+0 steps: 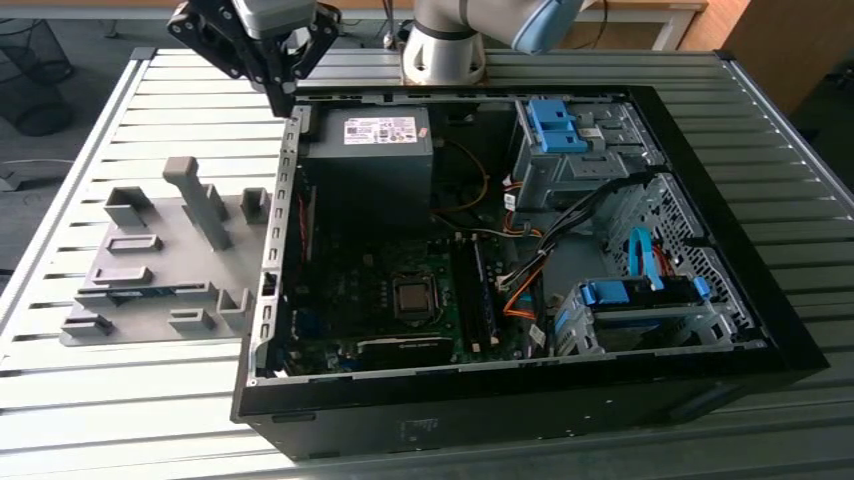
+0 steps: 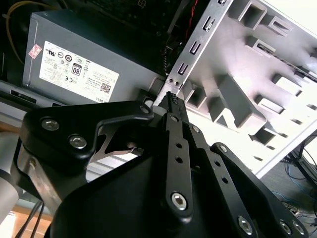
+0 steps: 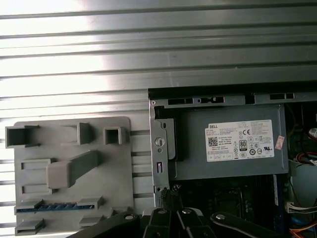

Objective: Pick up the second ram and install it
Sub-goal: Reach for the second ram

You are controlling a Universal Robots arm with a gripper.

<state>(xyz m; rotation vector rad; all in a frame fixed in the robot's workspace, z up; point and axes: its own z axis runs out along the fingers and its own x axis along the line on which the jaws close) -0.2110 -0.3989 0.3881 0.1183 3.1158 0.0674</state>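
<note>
Workshop or lab bench, by the look. My arm base [image 1: 443, 55] bolted at far edge of slatted metal table [image 1: 160, 420]. Opened desktop tower [image 1: 534, 400], grey fixture plate [image 1: 147, 250] beside it. Beyond: wire bin [image 1: 34, 60], wooden desk [image 1: 667, 15].

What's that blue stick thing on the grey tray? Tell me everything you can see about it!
The blue stick is long, thin and flat, like a circuit board seen along its edge. It lies in a slot of the grey plastic fixture, its ends held by grey blocks. Only the fixture touches it; the gripper is away, near the computer case.
</note>
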